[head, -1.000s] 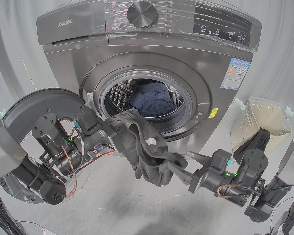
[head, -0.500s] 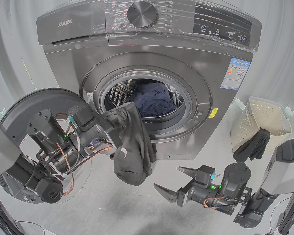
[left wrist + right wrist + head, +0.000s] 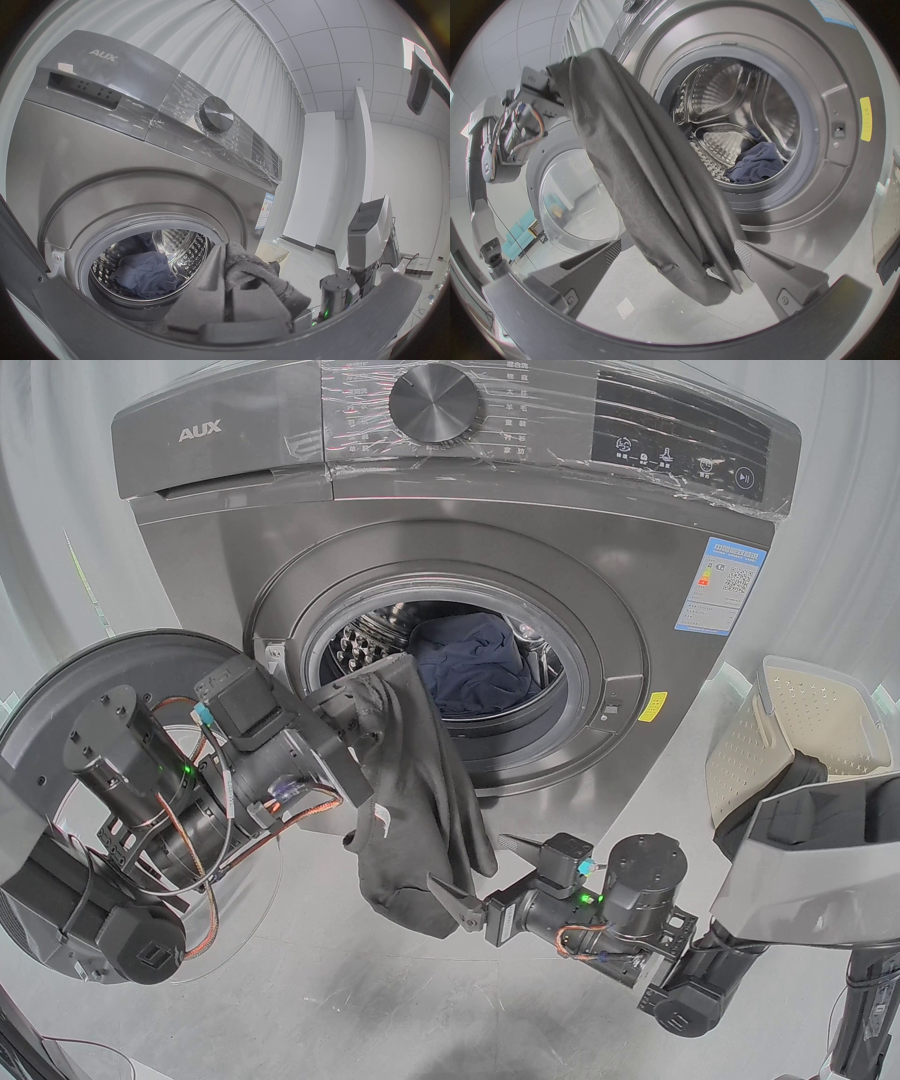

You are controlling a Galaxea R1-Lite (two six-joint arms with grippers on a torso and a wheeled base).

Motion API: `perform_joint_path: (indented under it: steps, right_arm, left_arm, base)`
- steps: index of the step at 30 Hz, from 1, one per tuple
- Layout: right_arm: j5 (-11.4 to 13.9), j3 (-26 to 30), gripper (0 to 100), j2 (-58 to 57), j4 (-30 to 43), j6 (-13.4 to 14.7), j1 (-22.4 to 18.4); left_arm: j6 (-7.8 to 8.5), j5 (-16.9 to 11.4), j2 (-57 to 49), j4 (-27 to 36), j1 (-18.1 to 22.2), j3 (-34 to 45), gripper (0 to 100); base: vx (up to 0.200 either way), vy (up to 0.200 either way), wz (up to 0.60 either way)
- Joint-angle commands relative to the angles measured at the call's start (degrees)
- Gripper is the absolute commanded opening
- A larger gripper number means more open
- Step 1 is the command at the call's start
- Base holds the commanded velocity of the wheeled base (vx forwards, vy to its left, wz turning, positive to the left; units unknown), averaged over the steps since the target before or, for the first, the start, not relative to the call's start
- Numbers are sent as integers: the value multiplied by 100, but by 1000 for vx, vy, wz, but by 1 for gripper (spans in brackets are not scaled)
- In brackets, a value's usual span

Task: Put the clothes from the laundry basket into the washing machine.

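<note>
Limp dark garment (image 3: 412, 801) before open washing machine (image 3: 562, 547)

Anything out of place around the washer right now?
Two things. The dark grey garment hangs from the left gripper outside the drum, its low end between the fingers of the open right gripper. A black garment droops over the rim of the laundry basket. No damage or spill visible.

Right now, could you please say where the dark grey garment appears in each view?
Head view: dark grey garment hangs from the left gripper, before the open drum.
Left wrist view: garment clamped in that gripper.
Right wrist view: garment draped across the drum, end between the open right gripper.
Shared landmark: navy garment inside the drum.
</note>
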Motion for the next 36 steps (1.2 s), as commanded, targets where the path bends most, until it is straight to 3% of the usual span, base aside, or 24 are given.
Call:
perform_joint_path:
  steps: [1, 11, 31, 32, 36]
  right_arm:
    - [3, -492, 100, 604, -4, -33, 89]
    - [-6, -1846, 100, 1448, 111, -121, -254]
    - [-24, -2716, 100, 1940, 102, -130, -483]
    - [-24, -2716, 0, 1932, 102, -130, -483]
    - [-33, -2645, 0, 1809, 84, -121, -535]
  left_arm:
    - [-10, 7, -43, 0, -56, -60, 0]
    - [-1, -1, -193, 0, -161, -43, 0]
    - [-36, -45, -351, -8, -328, 1, 0]
    - [-36, -45, -342, -8, -320, 1, 0]
    - [-28, 16, -263, 18, -249, 10, 0]
  base:
    - [0, 0, 0]
    - [0, 0, 0]
    - [0, 0, 0]
    - [0, 0, 0]
    - [0, 0, 0]
